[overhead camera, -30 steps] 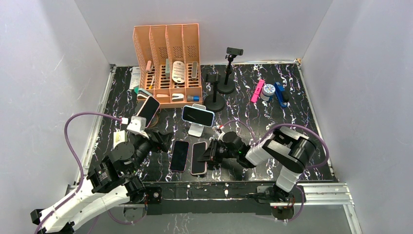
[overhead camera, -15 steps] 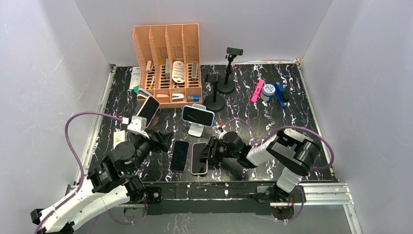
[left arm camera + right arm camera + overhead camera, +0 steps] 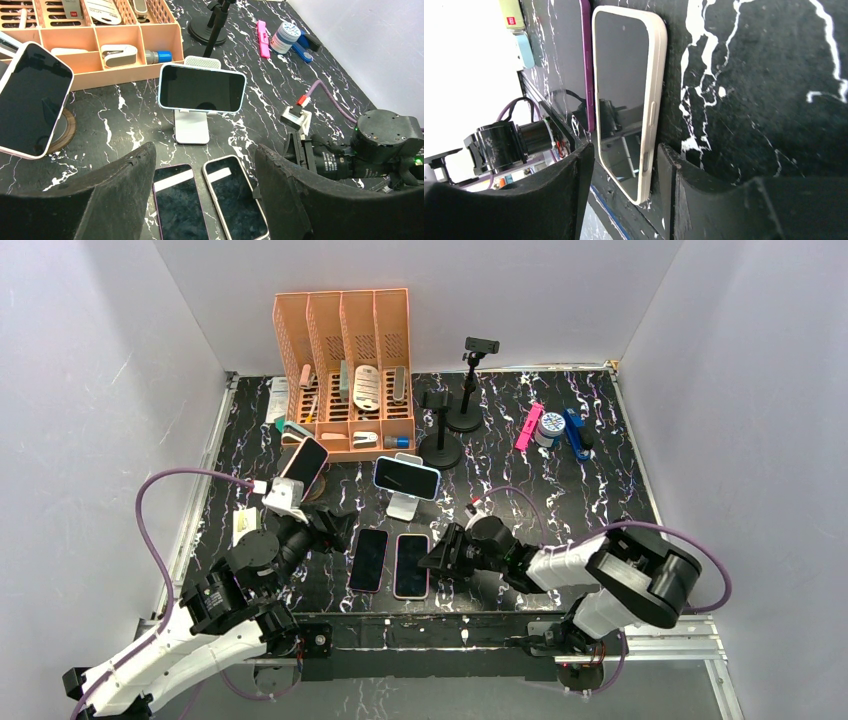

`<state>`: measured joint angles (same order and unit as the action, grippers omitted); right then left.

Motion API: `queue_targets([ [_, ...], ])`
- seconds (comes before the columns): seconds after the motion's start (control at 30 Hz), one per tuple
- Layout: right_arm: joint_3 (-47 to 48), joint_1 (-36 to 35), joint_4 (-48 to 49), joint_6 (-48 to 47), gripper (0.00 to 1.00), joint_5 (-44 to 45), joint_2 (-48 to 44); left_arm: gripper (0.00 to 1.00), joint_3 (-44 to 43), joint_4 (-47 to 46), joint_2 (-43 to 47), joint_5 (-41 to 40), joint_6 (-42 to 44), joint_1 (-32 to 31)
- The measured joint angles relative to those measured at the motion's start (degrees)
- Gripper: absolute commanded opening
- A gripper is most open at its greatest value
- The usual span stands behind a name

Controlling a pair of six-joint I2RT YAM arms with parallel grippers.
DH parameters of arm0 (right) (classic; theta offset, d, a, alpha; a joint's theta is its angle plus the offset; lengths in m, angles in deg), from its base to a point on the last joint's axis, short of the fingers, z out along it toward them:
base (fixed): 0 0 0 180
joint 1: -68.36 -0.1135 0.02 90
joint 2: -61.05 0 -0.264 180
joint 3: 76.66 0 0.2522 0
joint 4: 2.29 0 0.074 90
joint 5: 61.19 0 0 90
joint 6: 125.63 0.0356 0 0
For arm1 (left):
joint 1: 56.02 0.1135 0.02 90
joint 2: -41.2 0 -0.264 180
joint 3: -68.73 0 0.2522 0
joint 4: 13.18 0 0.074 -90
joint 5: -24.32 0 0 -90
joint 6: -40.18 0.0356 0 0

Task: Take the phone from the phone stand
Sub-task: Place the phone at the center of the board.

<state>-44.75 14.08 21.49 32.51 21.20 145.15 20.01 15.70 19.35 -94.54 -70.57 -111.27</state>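
right arm's elbow has swung out wide to the right since a second ago, and the right gripper (image 3: pixel 435 560) has slid back a touch with it, low over the table (image 3: pixel 560 470). we see its jaws parted now. in the right wrist view the near end of the cream-cased phone (image 3: pixel 624 80) lies flat between the two fingers, and we cannot tell whether either finger touches its edge. that handset sits face up in much the same spot as before, just beside the purple-cased phone (image 3: pixel 179 202), also flat on the marble top, and the two run side by side. over on our left, the left gripper (image 3: pixel 205 150) has not budged. it hangs with its jaws spread wide and holds nothing, facing the middle of the table. and the one that matters: the phone (image 3: pixel 202 88) is on the white phone stand (image 3: pixel 191 127), propped sideways with its dark screen towards us, just behind the two flat handsets and well apart from both grippers. off to the left a third phone (image 3: pixel 30 97) leans on a round wooden base, with the orange organiser (image 3: pixel 345 350) behind it.
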Motion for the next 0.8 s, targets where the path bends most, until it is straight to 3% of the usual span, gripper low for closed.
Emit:
queue_targets([
  [0.2, -2.7, 0.0, -0.7, -0.9, 0.53, 0.0, -3.2, 0.69, 0.0, 0.0, -0.3, 0.2, 0.0, 0.0],
  [0.47, -2.8, -1.9, 3.0, -1.0, 0.47, -1.4, -0.2, 0.69, 0.0, 0.0, -1.6, 0.9, 0.2, 0.0],
  [0.8, -0.7, -3.4, 4.8, -1.0, 0.48, -1.6, 3.3, 0.69, 0.0, 0.0, -1.6, 1.0, 0.2, 0.0],
])
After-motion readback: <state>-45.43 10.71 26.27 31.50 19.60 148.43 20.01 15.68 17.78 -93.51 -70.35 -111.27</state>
